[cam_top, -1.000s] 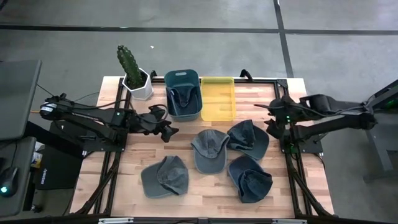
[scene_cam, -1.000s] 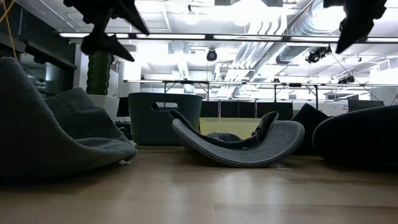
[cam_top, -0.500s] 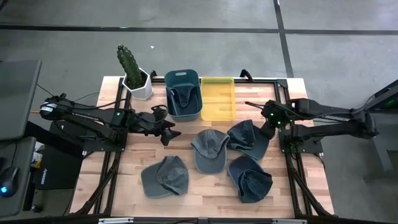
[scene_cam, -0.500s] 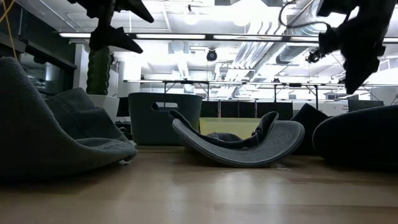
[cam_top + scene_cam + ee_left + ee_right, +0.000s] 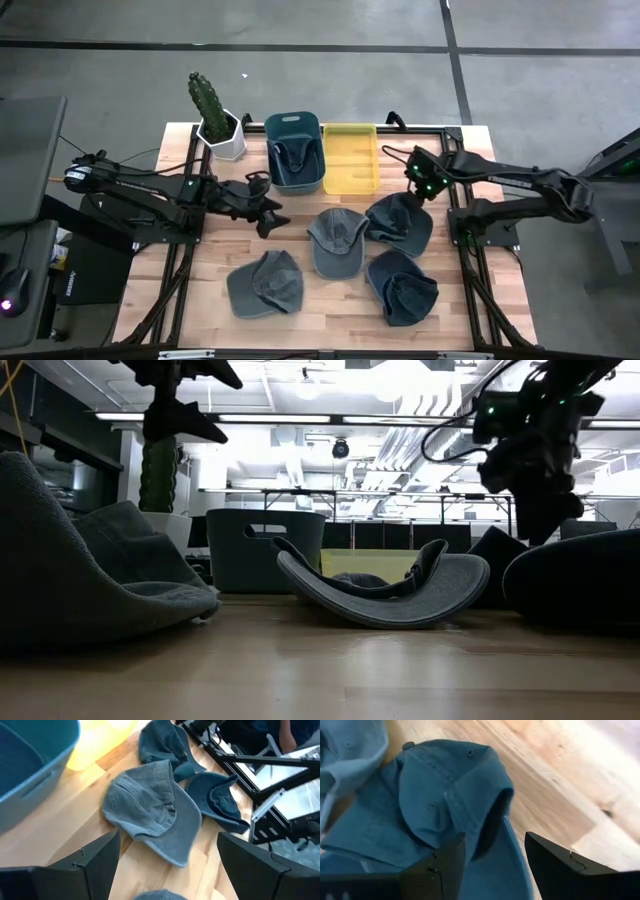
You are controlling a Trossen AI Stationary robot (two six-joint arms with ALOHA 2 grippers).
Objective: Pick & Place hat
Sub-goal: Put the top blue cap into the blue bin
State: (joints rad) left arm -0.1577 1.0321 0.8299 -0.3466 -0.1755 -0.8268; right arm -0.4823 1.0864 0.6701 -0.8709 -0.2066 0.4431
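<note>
Right tool [image 5: 418, 186] hovering with fingers spread, empty, just above the hat [image 5: 400, 222] nearest the yellow tray [image 5: 351, 158], probably lining up for a grab at the crown. Having swung inward from the surface [image 5: 330, 300] edge over the last second. Left tool [image 5: 268, 212] waiting spread and empty near the bin [image 5: 295, 150], one hat already lying inside, barely shifting since then. Three more hats resting on the wood.

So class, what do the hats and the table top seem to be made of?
The hats look like soft washed cotton or denim: matt blue-grey cloth with stitched seams and eyelets. The table top looks like pale wooden planks, grain showing, with a light sheen.
</note>
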